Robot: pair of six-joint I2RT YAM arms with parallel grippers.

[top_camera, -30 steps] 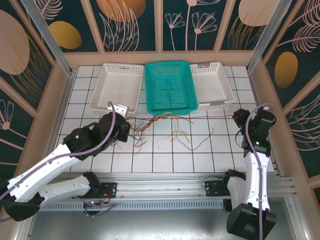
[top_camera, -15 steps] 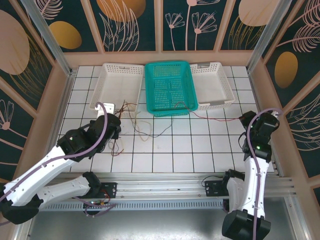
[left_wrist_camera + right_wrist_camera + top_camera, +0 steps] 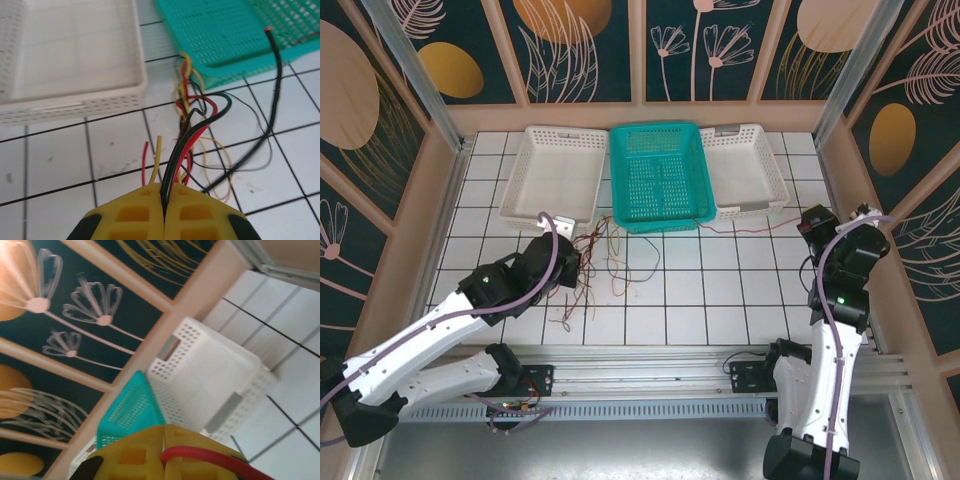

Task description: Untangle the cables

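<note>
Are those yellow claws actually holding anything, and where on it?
Yes. The left gripper pinches a bundle of red and black cables at its near end. The right gripper seems shut on the red cable near its far end; exact spot hidden.

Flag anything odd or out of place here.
Nothing is spilled or broken. The wires sit twisted into one knot just ahead of the left gripper, which pinches them. One red wire stretches from inside the teal basket to the right gripper, and a black wire sticks up by that basket's rim.
</note>
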